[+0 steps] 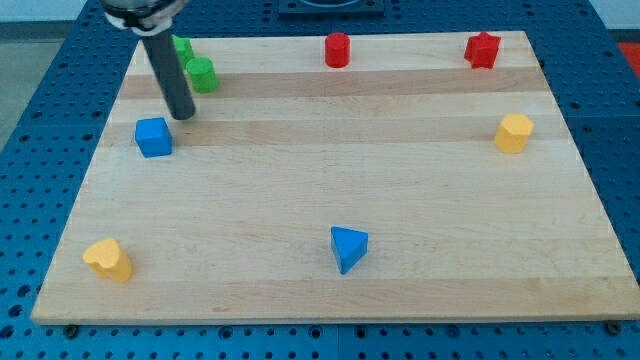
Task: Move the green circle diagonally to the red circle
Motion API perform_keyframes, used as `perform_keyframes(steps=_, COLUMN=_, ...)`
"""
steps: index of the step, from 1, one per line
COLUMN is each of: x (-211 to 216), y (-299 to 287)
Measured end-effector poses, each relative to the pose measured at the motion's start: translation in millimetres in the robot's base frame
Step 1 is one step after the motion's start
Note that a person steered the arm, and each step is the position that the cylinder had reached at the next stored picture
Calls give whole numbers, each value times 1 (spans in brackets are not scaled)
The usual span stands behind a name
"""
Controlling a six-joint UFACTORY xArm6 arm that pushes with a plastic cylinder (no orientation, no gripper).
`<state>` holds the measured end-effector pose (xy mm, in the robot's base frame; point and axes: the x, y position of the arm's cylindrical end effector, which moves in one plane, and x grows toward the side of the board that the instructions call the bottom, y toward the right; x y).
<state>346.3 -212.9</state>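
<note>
My tip (184, 116) rests just below the green circle (202, 74) near the desk's (320, 290) top-left, apparently lining up. No fingers here, just the rod. Next I'd get to the circle's left and push right toward the red circle (338, 49).

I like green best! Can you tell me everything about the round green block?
The green circle is a small bright green cylinder, standing upright with its flat round top showing. It sits on the wooden board near the view's top left. Another green block stands just behind it, partly hidden by the rod. My tip rests just below-left of it; contact can't be confirmed.
</note>
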Motion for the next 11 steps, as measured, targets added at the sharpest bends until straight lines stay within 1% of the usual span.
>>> perform_keyframes(steps=1, x=-9, y=-39)
perform_keyframes(steps=2, x=-28, y=-53)
perform_keyframes(steps=3, x=-52, y=-53)
perform_keyframes(steps=4, x=-62, y=-51)
perform_keyframes(steps=7, x=-73, y=-6)
perform_keyframes(steps=11, x=-72, y=73)
